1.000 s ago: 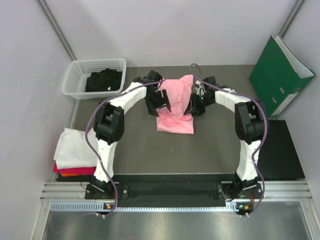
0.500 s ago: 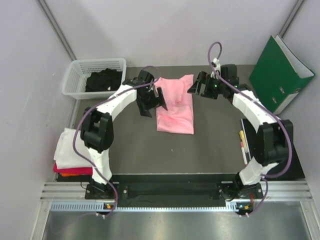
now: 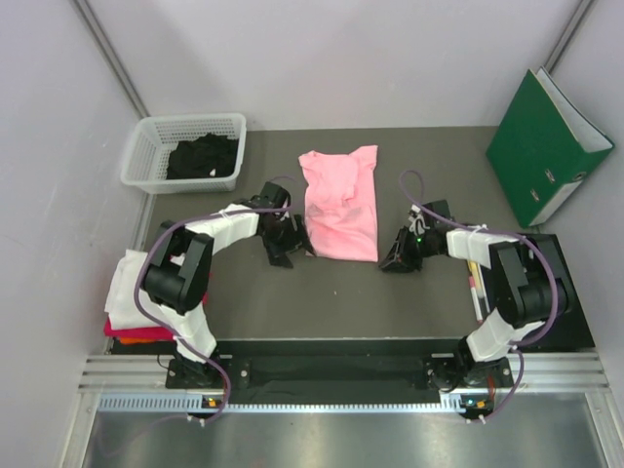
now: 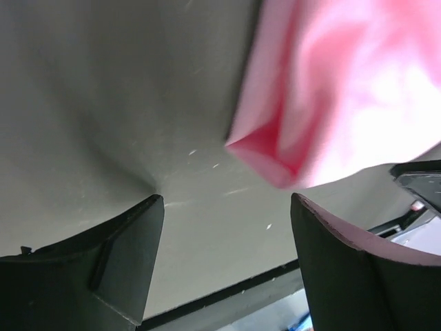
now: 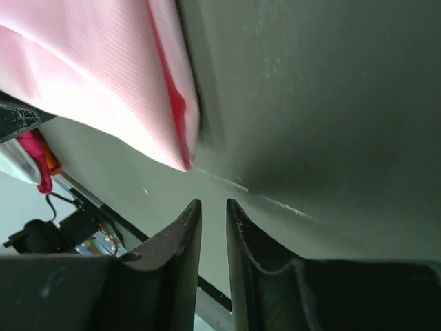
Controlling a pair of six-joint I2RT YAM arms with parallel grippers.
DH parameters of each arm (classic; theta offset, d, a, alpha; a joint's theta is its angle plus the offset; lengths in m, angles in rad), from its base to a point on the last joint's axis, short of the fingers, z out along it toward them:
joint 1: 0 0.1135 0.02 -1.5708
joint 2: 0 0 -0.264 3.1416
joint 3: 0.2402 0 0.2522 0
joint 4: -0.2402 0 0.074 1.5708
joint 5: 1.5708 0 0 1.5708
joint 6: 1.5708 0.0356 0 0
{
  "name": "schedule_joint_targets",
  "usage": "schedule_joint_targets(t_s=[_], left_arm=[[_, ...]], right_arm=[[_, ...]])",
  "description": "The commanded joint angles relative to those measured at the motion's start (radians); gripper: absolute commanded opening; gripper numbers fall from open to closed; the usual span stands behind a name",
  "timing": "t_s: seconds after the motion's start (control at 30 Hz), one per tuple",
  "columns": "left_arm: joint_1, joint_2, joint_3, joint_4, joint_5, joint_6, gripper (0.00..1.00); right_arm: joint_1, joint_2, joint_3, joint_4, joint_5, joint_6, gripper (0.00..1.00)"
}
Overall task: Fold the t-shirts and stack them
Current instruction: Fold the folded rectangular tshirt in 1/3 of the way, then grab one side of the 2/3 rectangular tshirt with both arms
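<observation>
Pink t-shirt [image 3: 340, 206] lying half-folded mid-table, well apart from the folded stack [image 3: 141, 292] at nine o'clock. Left gripper [image 3: 283, 244] low at the shirt's seven o'clock corner, fingers spread, holding nothing. Right gripper [image 3: 398, 255] at five o'clock, fingers nearly together, empty. Likely risks: pinching only the top layer, or uneven lifting, undoing the fold.

walls [image 3: 322, 49]: pale grey | table [image 3: 429, 175]: dark grey mat | light: even

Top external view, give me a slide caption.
Both grippers, left and right, low beside the near corners of the half-folded pink t-shirt.
</observation>
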Motion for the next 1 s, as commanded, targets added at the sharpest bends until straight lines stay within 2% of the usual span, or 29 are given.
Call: schedule_joint_targets(t_s=[0.0,0.23,0.33,0.53,0.7,0.77,0.8,0.87,0.97], left_arm=[[-0.005,-0.064,0.023,0.159,-0.01,-0.01,0.79],[-0.008,-0.021,0.103,0.142,-0.021,0.017,0.77],[-0.011,0.011,0.12,0.148,-0.01,0.02,0.73],[-0.022,0.059,0.128,0.163,0.025,0.022,0.4],[-0.031,0.068,0.122,0.163,0.048,0.022,0.33],[-0.031,0.063,0.117,0.153,0.043,0.026,0.24],[-0.033,0.06,0.114,0.148,0.039,0.028,0.12],[-0.033,0.047,0.106,0.127,0.034,0.033,0.0],[-0.033,0.021,0.085,0.093,0.02,0.04,0.0]], right_arm=[[-0.001,0.016,0.025,0.168,-0.051,0.045,0.23],[-0.001,0.042,0.071,0.179,-0.053,0.06,0.25],[0.002,0.06,0.082,0.186,-0.054,0.066,0.29],[0.019,0.103,0.087,0.231,-0.068,0.094,0.32],[0.048,0.137,0.1,0.26,-0.077,0.123,0.32],[0.059,0.143,0.105,0.26,-0.079,0.125,0.24],[0.06,0.139,0.105,0.26,-0.076,0.126,0.0],[0.06,0.114,0.102,0.26,-0.059,0.128,0.0],[0.06,0.081,0.119,0.214,-0.019,0.103,0.0]])
